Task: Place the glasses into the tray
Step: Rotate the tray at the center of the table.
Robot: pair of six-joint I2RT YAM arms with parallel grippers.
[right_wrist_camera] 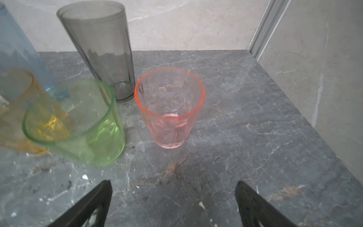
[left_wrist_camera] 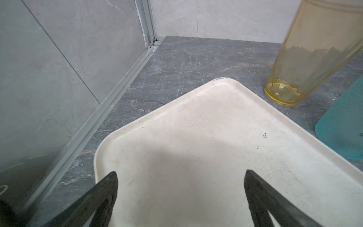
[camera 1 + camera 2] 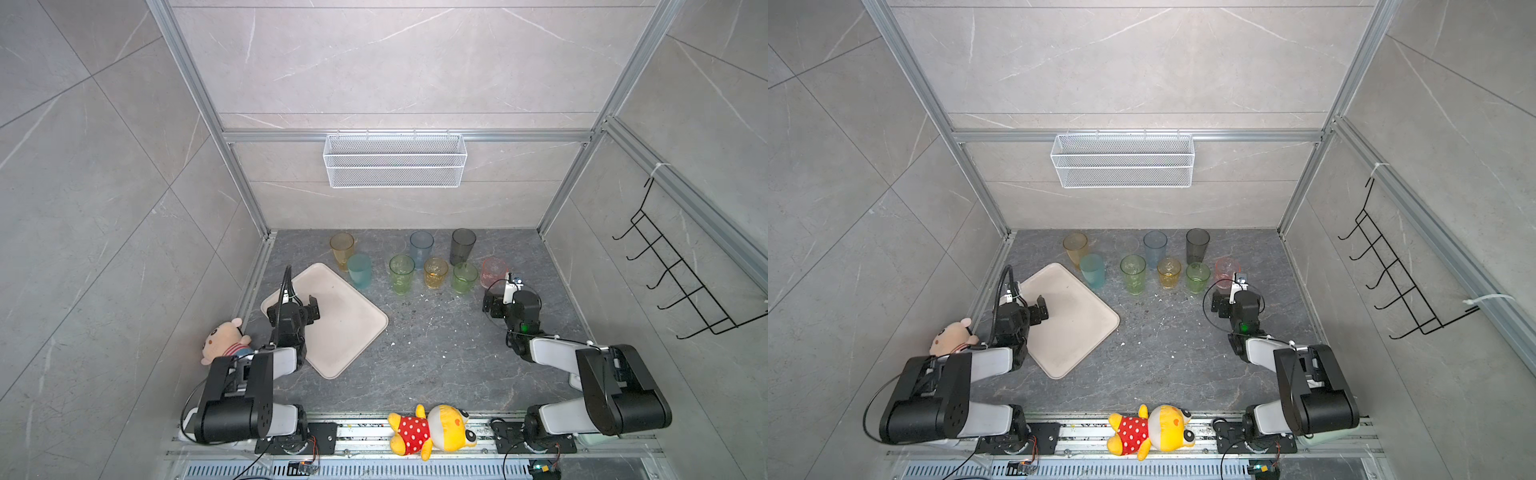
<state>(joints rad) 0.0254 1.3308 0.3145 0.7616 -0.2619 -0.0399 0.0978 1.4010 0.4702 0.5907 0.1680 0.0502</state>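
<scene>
Right now the left gripper hangs over the tray, its jaws spread wide with nothing between them. Beyond its fingertips lies the tray's far corner. Past that corner, off toward the other arm, the amber tumbler stands on the dark stone table. The teal tumbler stands nearer the gripper, just beside the tray's edge on that same side.

The right gripper sits low over the table, well apart from the tray, with its jaws likewise wide and holding nothing. Straight ahead of its fingertips, near but not touching, stands the pink tumbler. Beside the pink one, toward the left arm, is a short green tumbler. The smoke-grey tumbler stands behind these two, farther from the gripper. Farther along that side come the yellow tumbler, the pale blue tumbler and a taller green tumbler. All these glasses stand upright on the table, outside the tray.
</scene>
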